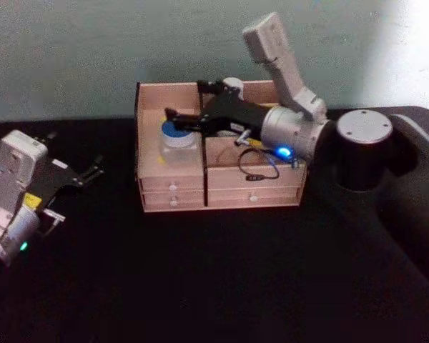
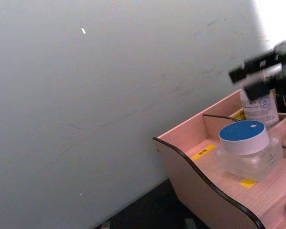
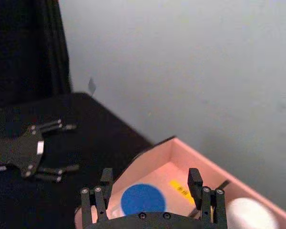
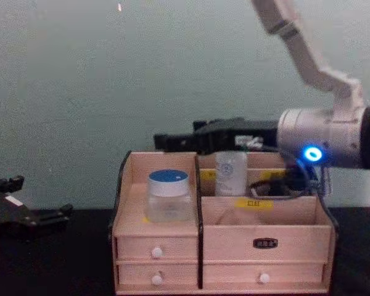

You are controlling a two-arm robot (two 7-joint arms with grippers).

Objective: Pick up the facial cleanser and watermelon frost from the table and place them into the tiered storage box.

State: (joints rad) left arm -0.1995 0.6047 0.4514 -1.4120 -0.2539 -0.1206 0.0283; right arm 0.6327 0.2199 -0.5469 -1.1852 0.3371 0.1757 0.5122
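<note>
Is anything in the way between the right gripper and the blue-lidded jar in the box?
Nothing visible. The right gripper hangs open just above the jar, which sits in the left compartment of the storage box, with only air between them. The left gripper is parked open on the table's left.

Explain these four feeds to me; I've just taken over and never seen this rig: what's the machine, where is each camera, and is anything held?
It is a two-armed robot at a black table. The head view looks down from above, the chest view looks across from lower down, and each wrist view rides on one arm. On the table stands the tiered storage box, a stepped wooden organiser with drawers. A blue-lidded jar sits in its left compartment and a clear bottle stands in a rear one. The right gripper is open above the jar, not touching it. The left gripper is open, idle at the table's left. Nothing is held.
</note>
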